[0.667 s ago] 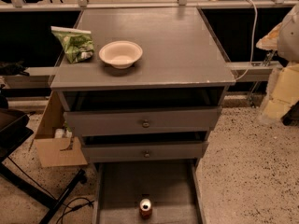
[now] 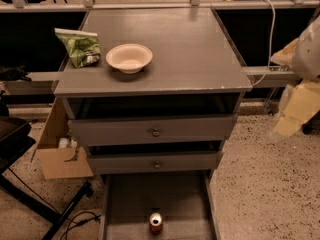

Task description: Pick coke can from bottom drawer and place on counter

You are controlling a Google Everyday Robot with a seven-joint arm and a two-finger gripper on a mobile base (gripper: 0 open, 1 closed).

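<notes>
Well, writing: the white markings on the coke can (image 2: 156, 223) and the pale patches on the green snack bag (image 2: 79, 46) are too small for me to read.
coke can: a small red cylinder with a silver top. It stands upright on the floor of the bottom drawer (image 2: 130, 199), near the front and about midway between the side walls.
bottom drawer: a shallow grey tray with low walls, pulled out further than the two above it.
counter (image 2: 190, 49): a broad, flat, matte grey top, with its front edge worn pale in spots.
bowl (image 2: 129, 58): round, cream and shallow. It sits on the front left part of the counter, just beside the bag.
green snack bag: crinkled and glossy, lying at the counter's left edge.
upper drawers (image 2: 156, 132): two plain grey fronts, each with a small round knob and a dark gap above it.
gripper (image 2: 299, 104): a pale cream-and-yellow form at the right edge of view. It is off to the right of the cabinet and well apart from the can. It is open.
cardboard box (image 2: 57, 154): brown, on the floor left of the cabinet.
floor (image 2: 260, 184): pale, with dark specks.
since a moment ago: the can, bowl and bag lie where they did, and the gripper stays out at the right.
</notes>
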